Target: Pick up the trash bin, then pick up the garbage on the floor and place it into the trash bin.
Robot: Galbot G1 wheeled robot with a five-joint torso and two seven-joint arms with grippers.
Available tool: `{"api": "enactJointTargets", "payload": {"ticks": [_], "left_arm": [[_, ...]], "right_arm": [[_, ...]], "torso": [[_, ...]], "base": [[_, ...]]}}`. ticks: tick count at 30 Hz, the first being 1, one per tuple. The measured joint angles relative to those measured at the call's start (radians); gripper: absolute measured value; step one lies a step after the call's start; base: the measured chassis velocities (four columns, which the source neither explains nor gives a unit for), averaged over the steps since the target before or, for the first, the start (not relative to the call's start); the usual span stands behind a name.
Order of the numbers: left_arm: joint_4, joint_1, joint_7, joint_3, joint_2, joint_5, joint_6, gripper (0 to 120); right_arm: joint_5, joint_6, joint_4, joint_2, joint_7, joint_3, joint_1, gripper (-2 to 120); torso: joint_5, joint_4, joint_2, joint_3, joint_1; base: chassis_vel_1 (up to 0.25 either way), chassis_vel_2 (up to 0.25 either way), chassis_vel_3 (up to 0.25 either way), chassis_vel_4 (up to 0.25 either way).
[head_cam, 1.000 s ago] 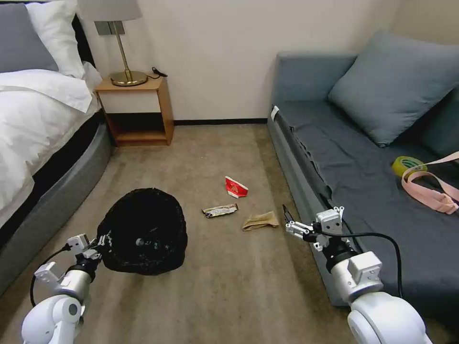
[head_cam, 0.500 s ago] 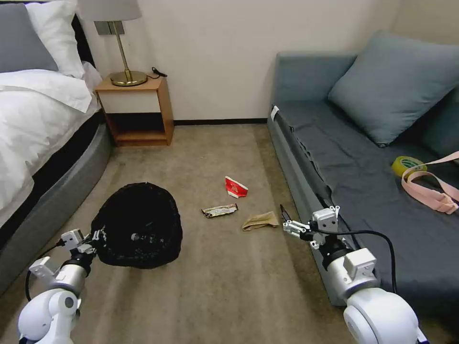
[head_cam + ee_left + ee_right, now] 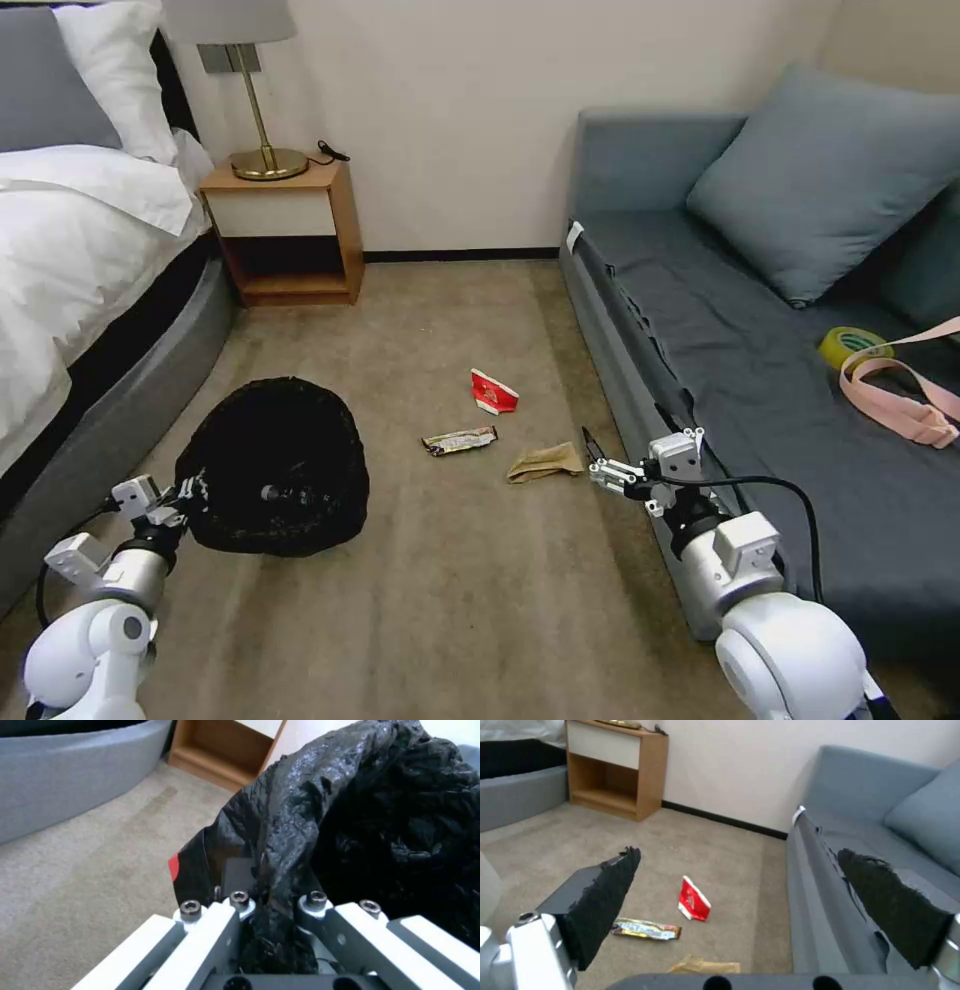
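Drifting toward the frame's left, the black-bagged round trash bin [image 3: 268, 465] hangs pinched at its rim in the left claw [image 3: 183, 495]. Right claw [image 3: 597, 462], spread wide, hovers beside the crumpled brown paper bag [image 3: 543, 462]; red-white carton [image 3: 493, 392] and silvery wrapper [image 3: 459, 440] remain on the carpet.

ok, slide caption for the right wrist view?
Open right gripper above carpet, facing red carton, snack wrapper and brown paper bag beside the sofa.

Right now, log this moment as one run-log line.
left hand: shut on trash bin rim | right hand: open, above floor beside sofa | carton, wrapper, paper bag: on floor
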Motion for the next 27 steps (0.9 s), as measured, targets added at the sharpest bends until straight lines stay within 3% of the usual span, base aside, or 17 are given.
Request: {"api": "enactJointTargets", "payload": {"ticks": [18, 27], "left_arm": [[0.017, -0.009, -0.005, -0.010, 0.016, -0.003, -0.001, 4], [0.017, -0.011, -0.004, -0.010, 0.042, -0.007, -0.003, 4]], "right_arm": [[-0.004, 0.012, -0.013, 0.030, -0.003, -0.007, -0.014, 100], [-0.012, 0.012, -0.016, 0.047, 0.000, -0.016, -0.022, 100]], "torso": [[0.0000, 0.0000, 0.000, 0.000, 0.000], [0.0000, 0.0000, 0.000, 0.000, 0.000]], "base": [[0.000, 0.000, 0.000, 0.000], [-0.053, 0.055, 0.047, -0.059]]}}
